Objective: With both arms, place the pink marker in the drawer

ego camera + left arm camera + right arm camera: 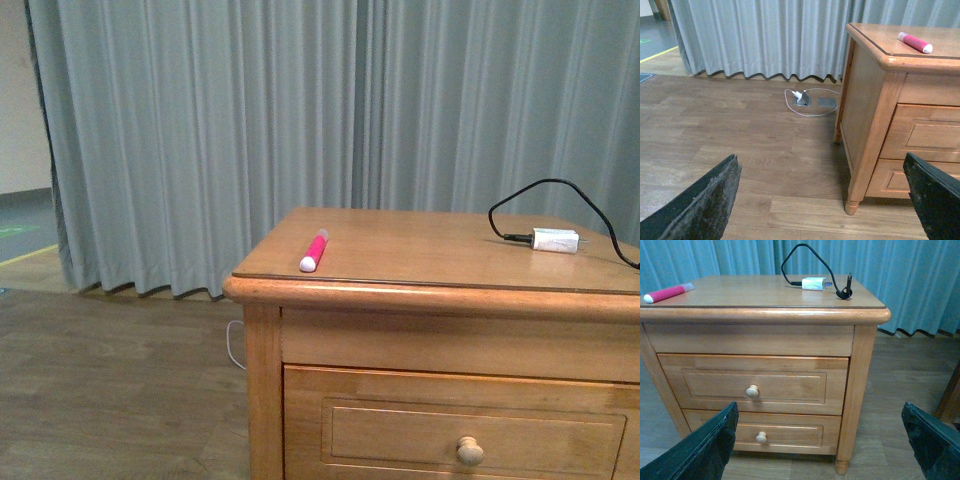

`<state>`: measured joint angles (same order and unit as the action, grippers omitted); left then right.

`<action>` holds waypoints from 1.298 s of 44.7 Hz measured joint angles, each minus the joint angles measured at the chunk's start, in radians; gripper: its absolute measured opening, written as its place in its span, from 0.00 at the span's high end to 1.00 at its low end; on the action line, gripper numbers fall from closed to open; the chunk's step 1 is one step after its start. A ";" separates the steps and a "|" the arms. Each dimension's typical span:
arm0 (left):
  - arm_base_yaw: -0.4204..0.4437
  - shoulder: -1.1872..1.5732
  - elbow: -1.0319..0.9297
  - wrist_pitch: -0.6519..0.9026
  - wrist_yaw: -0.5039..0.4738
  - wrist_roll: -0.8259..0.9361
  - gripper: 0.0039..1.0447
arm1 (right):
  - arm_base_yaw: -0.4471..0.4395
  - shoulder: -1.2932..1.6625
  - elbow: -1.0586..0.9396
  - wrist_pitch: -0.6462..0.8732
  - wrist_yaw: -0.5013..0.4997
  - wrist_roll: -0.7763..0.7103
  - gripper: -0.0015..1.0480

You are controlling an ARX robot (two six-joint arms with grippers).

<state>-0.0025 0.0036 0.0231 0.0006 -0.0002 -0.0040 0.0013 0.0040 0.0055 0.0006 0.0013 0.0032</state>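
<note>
**Status:** no step of the task is judged complete.

**Objects:** The pink marker [314,251] is found lying flat on the wooden surface [430,255] of the cabinet, left of centre in the front view. It is close to the front edge, its whitish end is turned toward that edge, and it is touched by nothing. The drawer [400,438] is seen at the lower right of the front view, directly beneath the surface. It is shut, and its round knob [470,451] is not held. A lower drawer [790,432], likewise shut, is noted in the right wrist view. A charger [555,240] with a black cable [545,185] is recorded at the right of the surface, well apart from the marker.

**Arms:** Neither arm is visible in the front view. The left gripper [817,200] is observed above the floor beside the cabinet, its jaws spread wide with nothing between them. The right gripper [817,450] is likewise spread and empty, facing the drawer fronts and apart from them.

**Outstanding, as judged:** the drawer is to be pulled open, and the marker is to be picked up, carried over and released inside
</note>
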 joint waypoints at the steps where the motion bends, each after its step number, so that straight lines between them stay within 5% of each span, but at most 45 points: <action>1: 0.000 0.000 0.000 0.000 0.000 0.000 0.06 | 0.000 0.000 0.000 0.000 0.000 0.000 0.08; 58: 0.000 0.000 0.000 0.000 0.000 0.000 0.06 | 0.000 0.002 0.000 -0.002 0.000 0.000 0.08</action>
<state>-0.0025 0.0036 0.0231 0.0006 -0.0002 -0.0040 0.0013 0.0055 0.0059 -0.0013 0.0017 0.0032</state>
